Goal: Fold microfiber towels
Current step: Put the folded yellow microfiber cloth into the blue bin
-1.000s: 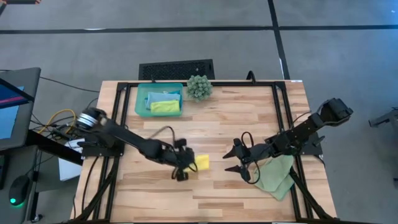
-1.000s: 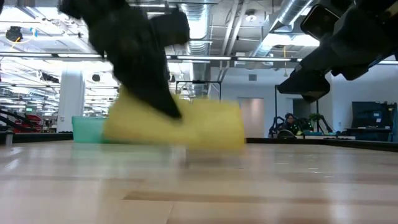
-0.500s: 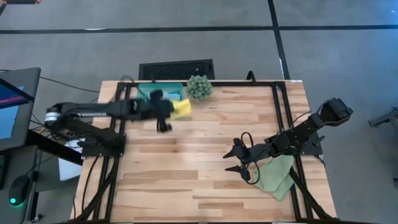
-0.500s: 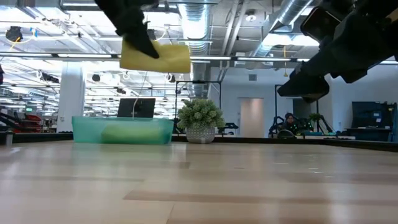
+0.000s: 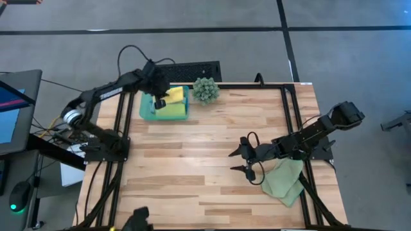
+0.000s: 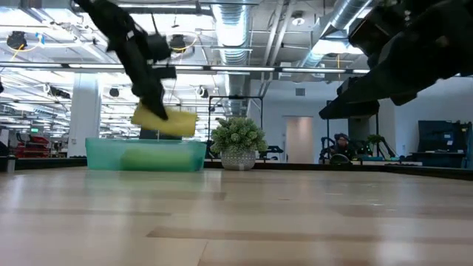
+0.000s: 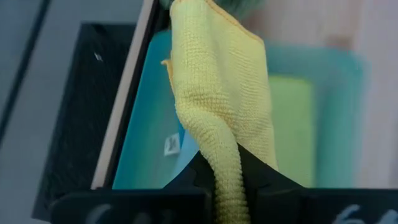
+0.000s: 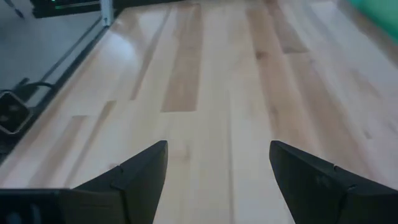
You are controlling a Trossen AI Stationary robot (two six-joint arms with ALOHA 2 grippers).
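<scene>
1. Yellow microfiber towel [image 7: 221,106] is hanging folded from the left end effector [image 5: 158,98], whose fingers are pinching it tight; the left wrist view is showing its waffle weave and the teal tray [image 7: 146,155] directly under it, detail the high view is not giving.
2. Lime green towel [image 7: 289,124] is lying inside that tray, seen in the left wrist view beside the yellow one; in the low view it is only showing as a green blur through the tray wall [image 6: 144,155].
3. Low view is showing the yellow towel [image 6: 164,120] held clear above the tray rim, not resting in it, next to the spiky green plant [image 6: 238,142].
4. High view alone is showing the pale sage green towel [image 5: 284,181] lying rumpled at the desk's right edge, near the front, partly over the black frame rail.
5. Right end effector [image 5: 244,160] is hovering with fingers spread wide just beside that sage towel, touching nothing; its wrist view is showing only bare wood between the fingers [image 8: 140,171].
6. Wooden desk [image 5: 205,138] is lying open across its middle and front left, with the tray and plant tucked against the back edge.
</scene>
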